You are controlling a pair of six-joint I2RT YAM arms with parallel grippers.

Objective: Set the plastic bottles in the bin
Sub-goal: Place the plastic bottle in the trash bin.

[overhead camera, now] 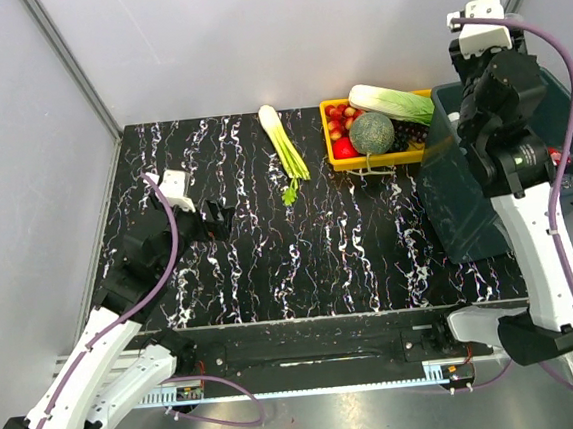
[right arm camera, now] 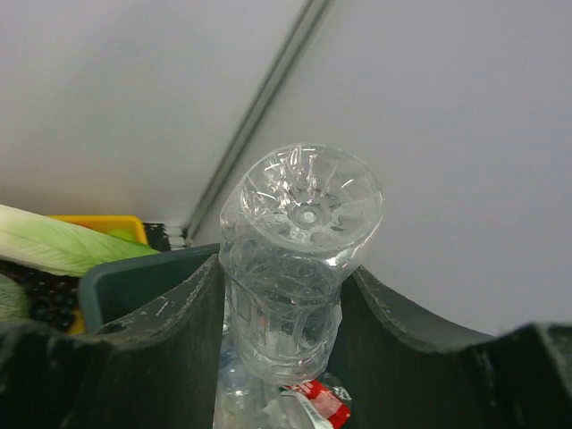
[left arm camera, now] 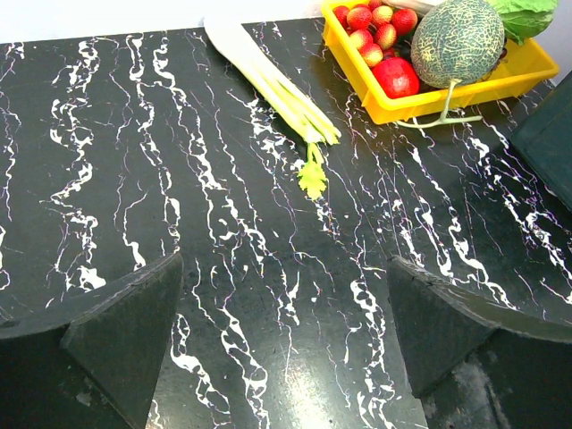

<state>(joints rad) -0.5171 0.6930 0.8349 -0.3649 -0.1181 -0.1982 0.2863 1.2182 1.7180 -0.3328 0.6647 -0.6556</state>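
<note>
The right end effector (right arm camera: pixel 284 308) grips a clear bottle (right arm camera: pixel 299 232), its base towards the wrist camera, above the bin (overhead camera: pixel 449 215) at the counter's (overhead camera: pixel 270 256) right edge. A red-labelled bottle (right arm camera: pixel 317 399) lies below it. Released too near the rim, the bottle might bounce out toward the tray (overhead camera: pixel 362 164) just beside the bin. The left end effector (left arm camera: pixel 286 344) hangs open over the counter's left side, with room all round.

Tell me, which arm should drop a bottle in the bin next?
Right. The right hand grips a clear bottle over the bin; the left hand hangs open and empty above the table.
</note>
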